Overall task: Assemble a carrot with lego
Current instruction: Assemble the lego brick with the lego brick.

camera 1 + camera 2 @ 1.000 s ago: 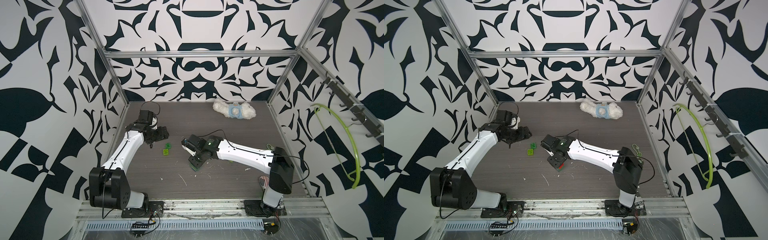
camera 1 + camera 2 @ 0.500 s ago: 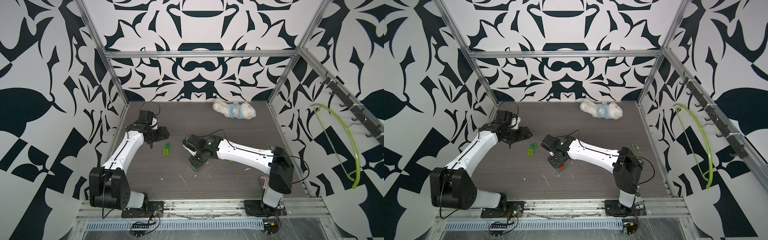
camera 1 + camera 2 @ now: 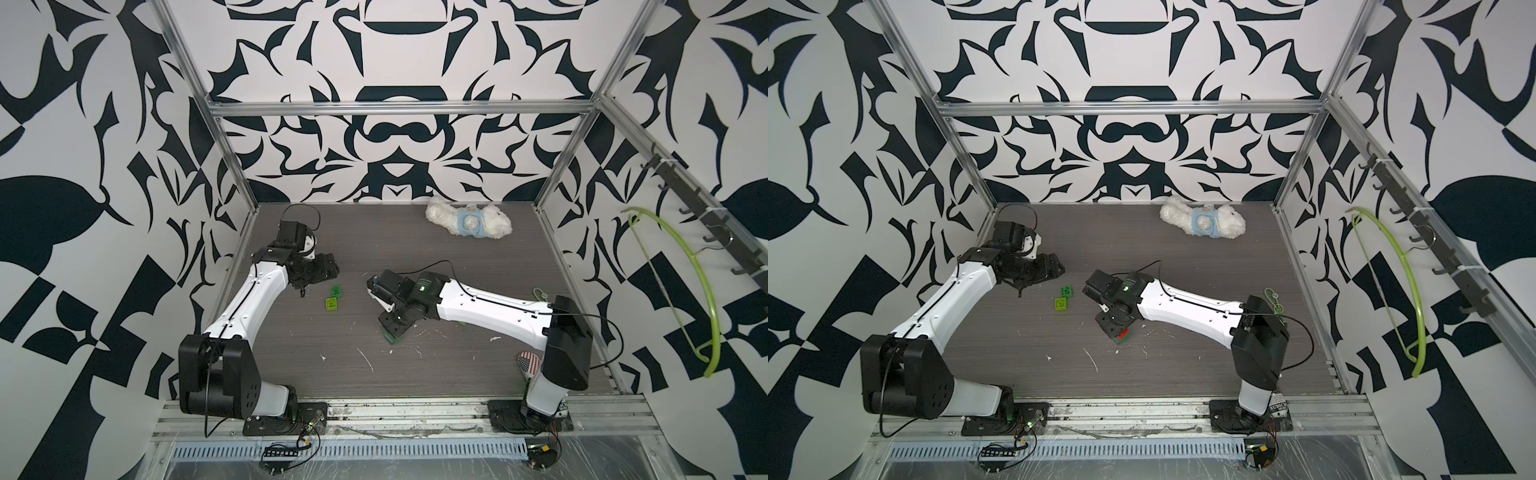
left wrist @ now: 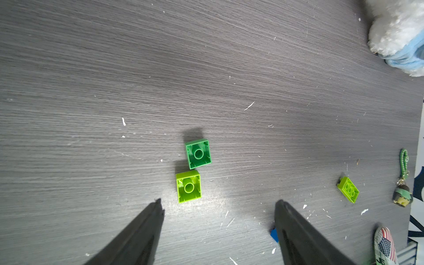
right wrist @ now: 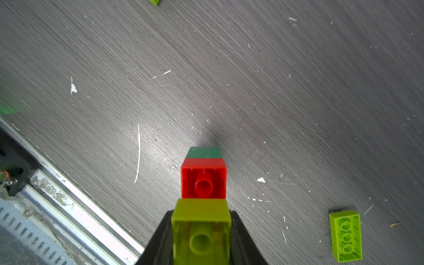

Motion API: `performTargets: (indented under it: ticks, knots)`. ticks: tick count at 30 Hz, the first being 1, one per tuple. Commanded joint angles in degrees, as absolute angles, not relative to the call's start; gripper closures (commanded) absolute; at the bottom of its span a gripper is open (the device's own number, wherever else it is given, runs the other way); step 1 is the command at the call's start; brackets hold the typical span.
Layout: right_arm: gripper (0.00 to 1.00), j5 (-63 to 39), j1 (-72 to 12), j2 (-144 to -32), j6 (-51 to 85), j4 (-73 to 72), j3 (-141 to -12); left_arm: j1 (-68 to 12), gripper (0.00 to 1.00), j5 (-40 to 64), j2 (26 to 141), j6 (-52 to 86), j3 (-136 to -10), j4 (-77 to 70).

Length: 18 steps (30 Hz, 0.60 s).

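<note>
My right gripper (image 5: 201,215) is shut on a lime brick (image 5: 202,229), the nearest layer of a partial carrot stack. A red brick (image 5: 203,179) and a dark green one (image 5: 204,152) follow it, pointing down at the table. In a top view the red layer (image 3: 1122,334) shows under that gripper (image 3: 1115,326). My left gripper (image 4: 219,203) hangs open and empty just short of a loose lime square brick (image 4: 188,186) and a dark green one (image 4: 198,154), both lying studs down. A blue corner (image 4: 274,235) peeks from behind one finger. A lime oblong brick (image 5: 346,236) lies apart.
A white plush toy (image 3: 467,222) lies at the back of the table. A green keychain (image 4: 402,179) and a flag-patterned item (image 3: 528,361) sit near the right arm's base. The metal rail (image 5: 68,183) marks the front edge. A lime hanger (image 3: 681,286) hangs on the right wall.
</note>
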State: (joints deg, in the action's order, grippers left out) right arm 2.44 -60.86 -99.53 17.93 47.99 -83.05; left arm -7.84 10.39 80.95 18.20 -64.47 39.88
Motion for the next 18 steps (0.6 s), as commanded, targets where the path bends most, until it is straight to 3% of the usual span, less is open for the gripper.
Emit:
performTargets:
  ticks: [1,18]
  knots:
    - [0.67,3.5,-61.3,-97.1,19.1,48.1,-82.9,-7.7,0.16,11.4,80.5,18.3,-63.8,39.8]
    - [0.67,3.2,-61.3,-98.9,19.1,46.2,-82.5,-7.7,0.16,11.7,80.3,18.3,-63.7,39.9]
